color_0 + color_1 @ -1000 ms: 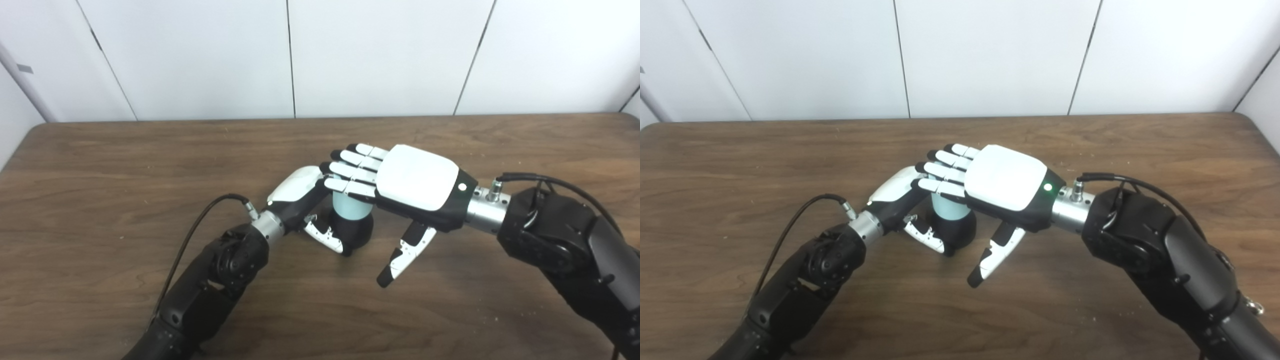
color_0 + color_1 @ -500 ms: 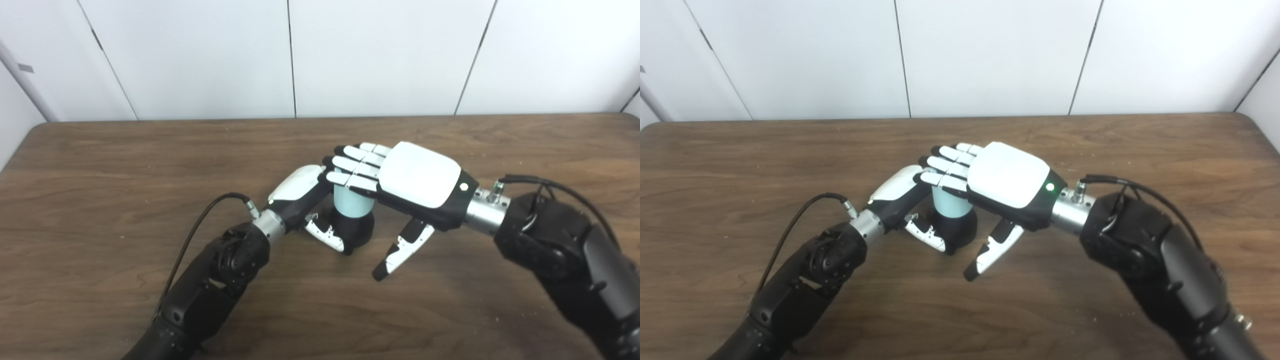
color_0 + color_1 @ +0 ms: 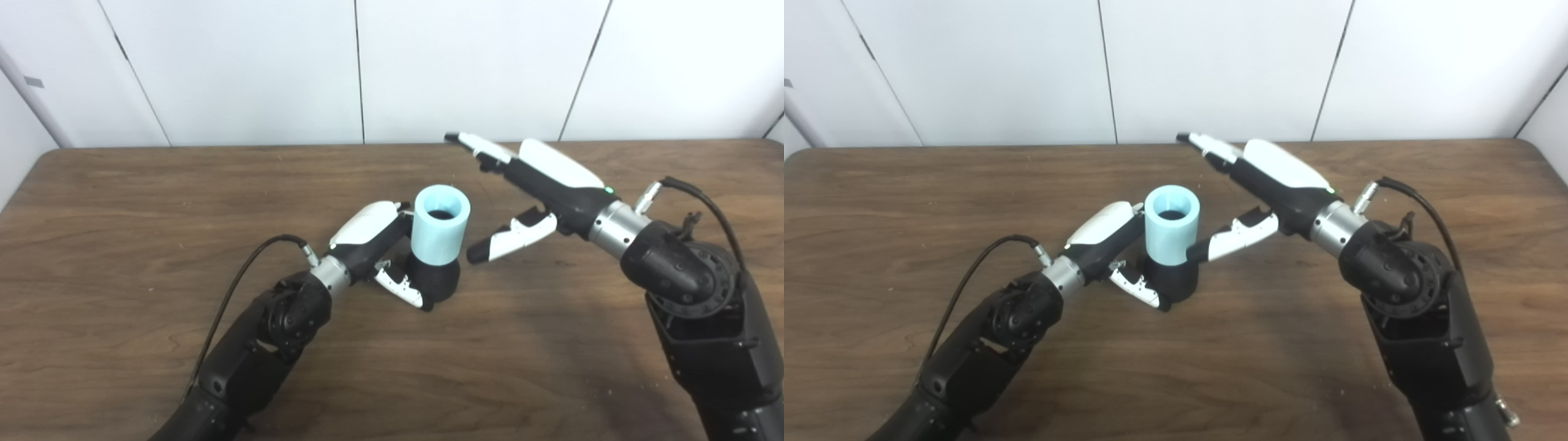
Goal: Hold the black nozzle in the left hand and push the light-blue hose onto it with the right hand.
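The black nozzle (image 3: 436, 280) stands upright on the wooden table (image 3: 122, 202) near the middle. A short light-blue hose (image 3: 440, 225) sits on top of it, its open end facing up. My left hand (image 3: 375, 242) is wrapped around the nozzle's base from the left, thumb in front, the other fingers behind. My right hand (image 3: 534, 184) hovers to the right of the hose, open, turned on edge, fingers stretched toward the far wall and thumb pointing at the hose without touching it.
White wall panels (image 3: 465, 67) rise behind the table's far edge. A black cable (image 3: 245, 275) loops from my left wrist, another (image 3: 704, 196) from my right wrist. Both forearms lie over the near half of the table.
My right hand has lifted off the top of the hose and swung up and to the right, turning on edge. The hose and my left hand have stayed put.
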Tool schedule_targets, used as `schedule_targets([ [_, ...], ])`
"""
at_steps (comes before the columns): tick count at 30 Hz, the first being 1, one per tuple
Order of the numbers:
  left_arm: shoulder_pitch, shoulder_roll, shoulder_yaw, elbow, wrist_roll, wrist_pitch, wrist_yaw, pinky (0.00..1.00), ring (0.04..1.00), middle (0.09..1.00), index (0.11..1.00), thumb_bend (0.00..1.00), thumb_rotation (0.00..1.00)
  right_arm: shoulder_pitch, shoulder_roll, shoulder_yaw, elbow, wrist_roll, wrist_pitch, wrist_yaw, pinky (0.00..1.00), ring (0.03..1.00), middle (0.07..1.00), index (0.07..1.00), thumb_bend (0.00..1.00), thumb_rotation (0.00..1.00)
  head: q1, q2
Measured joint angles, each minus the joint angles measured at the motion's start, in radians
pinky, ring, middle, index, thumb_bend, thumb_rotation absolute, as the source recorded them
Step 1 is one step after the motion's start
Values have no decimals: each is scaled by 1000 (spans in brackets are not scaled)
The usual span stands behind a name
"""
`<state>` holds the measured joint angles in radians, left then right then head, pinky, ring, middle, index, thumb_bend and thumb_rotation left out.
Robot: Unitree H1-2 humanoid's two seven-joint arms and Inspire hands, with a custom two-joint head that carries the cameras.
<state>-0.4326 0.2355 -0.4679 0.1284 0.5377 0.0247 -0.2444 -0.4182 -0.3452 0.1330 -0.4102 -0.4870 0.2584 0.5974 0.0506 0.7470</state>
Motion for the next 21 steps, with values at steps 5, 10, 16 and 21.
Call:
schedule_targets([
  [5, 0, 0, 0, 0, 0, 0, 0, 1000, 577, 460, 504, 524, 0, 16, 17, -42, 7, 77, -19, -76, 830, 977, 1000, 1000, 780, 713, -2, 2],
  [10, 0, 0, 0, 0, 0, 0, 0, 1000, 577, 460, 504, 524, 0, 26, 35, -120, 53, 194, -28, -147, 689, 828, 941, 945, 719, 736, 2, -2],
  [16, 1, 1, 3, 0, 0, 0, 0, 1000, 577, 458, 506, 523, 0, 59, 143, -215, 68, 315, 167, -220, 569, 700, 812, 828, 609, 367, 8, -6],
  [21, 1, 1, 3, -2, 0, 0, 0, 1000, 575, 462, 504, 524, 0, 106, 222, -268, 112, 364, 211, -235, 551, 677, 803, 822, 625, 210, 12, -5],
])
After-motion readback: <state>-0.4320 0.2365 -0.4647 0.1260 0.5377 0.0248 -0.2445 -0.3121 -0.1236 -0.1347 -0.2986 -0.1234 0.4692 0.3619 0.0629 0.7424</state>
